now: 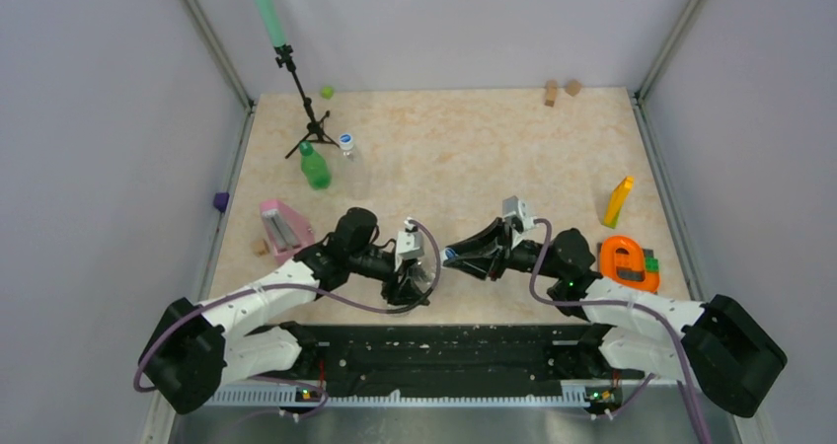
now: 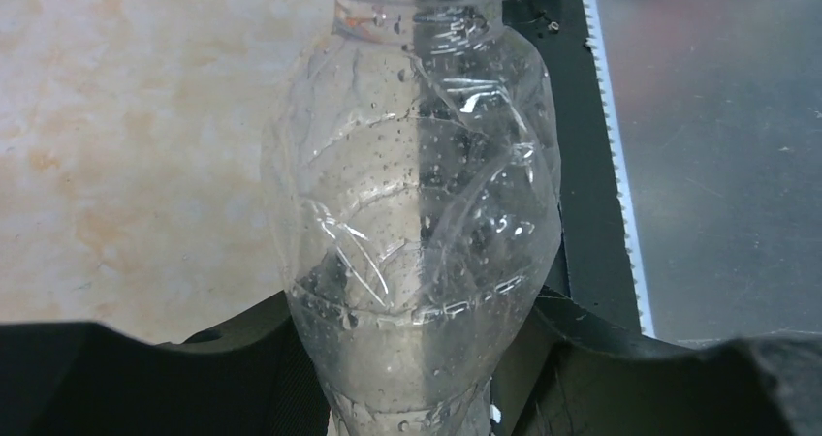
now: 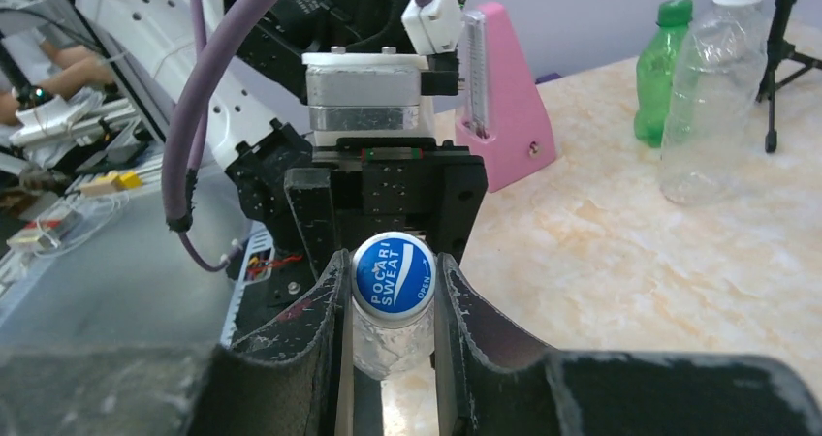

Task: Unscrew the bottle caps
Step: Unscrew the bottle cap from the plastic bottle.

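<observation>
left gripper (image 1: 422,272): clenched round the bottle (image 2: 417,213) body, bottle held at a slant, mouth up, low centre of top view | right gripper (image 3: 392,295): fingers pinching the blue cap (image 3: 393,273) at that bottle's mouth | others: green bottle (image 1: 315,168) and spare clear bottle (image 1: 353,166), upright, capped, side by side, upper left of top view

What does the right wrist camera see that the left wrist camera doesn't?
Only right wrist: the blue cap pinched between the right jaws, a pink wedge, a green bottle and a standing clear bottle. Only left wrist: the crumpled, droplet-covered body of the held bottle, gripped by the left jaws, beside the black rail. Both: that held bottle and the marbled table.
</observation>
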Controlling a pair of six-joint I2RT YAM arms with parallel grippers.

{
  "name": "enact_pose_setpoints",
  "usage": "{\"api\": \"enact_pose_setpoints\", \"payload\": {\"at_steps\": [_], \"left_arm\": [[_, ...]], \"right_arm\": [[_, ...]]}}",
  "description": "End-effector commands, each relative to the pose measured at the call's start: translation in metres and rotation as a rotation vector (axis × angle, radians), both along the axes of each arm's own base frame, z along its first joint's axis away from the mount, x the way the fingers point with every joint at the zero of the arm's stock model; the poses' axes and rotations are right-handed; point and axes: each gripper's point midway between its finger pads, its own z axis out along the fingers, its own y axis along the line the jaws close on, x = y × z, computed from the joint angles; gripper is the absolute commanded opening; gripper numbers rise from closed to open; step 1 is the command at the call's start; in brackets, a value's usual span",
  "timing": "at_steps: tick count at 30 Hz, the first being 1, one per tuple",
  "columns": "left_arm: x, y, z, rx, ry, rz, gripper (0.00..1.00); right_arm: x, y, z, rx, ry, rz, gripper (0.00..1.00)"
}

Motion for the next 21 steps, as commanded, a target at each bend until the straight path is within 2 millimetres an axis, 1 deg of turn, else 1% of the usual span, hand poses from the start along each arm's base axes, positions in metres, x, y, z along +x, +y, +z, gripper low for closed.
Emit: {"api": "enact_pose_setpoints", "payload": {"at_steps": [1, 5, 9, 11, 14, 16, 19, 21], "left_arm": [[0.000, -0.018, 0.061, -0.221, -0.191, -0.105, 0.00], [0.019, -0.015, 0.049, -0.151, -0.215, 0.008, 0.00], [0.036, -0.013, 0.048, -0.115, -0.227, 0.104, 0.00], [0.042, -0.011, 0.048, -0.116, -0.245, 0.144, 0.00], [0.048, -0.008, 0.043, -0.102, -0.261, 0.191, 0.00], [0.053, -0.006, 0.039, -0.080, -0.266, 0.215, 0.00], [0.054, -0.003, 0.036, -0.051, -0.258, 0.230, 0.00], [0.054, -0.001, 0.034, -0.040, -0.262, 0.235, 0.00]], "right_arm": [[-0.024, 0.007, -0.020, -0.087, -0.071, 0.135, 0.00], [-0.015, 0.002, -0.014, -0.024, -0.025, 0.053, 0.00], [-0.012, -0.002, -0.018, 0.013, 0.045, 0.012, 0.00], [-0.003, -0.001, -0.021, 0.002, 0.134, -0.034, 0.11], [0.010, 0.000, -0.024, -0.027, 0.220, -0.096, 0.15], [0.015, -0.001, -0.024, -0.030, 0.251, -0.126, 0.20], [0.024, -0.008, -0.023, -0.006, 0.284, -0.201, 0.22], [0.026, -0.013, -0.022, 0.013, 0.293, -0.229, 0.25]]}}
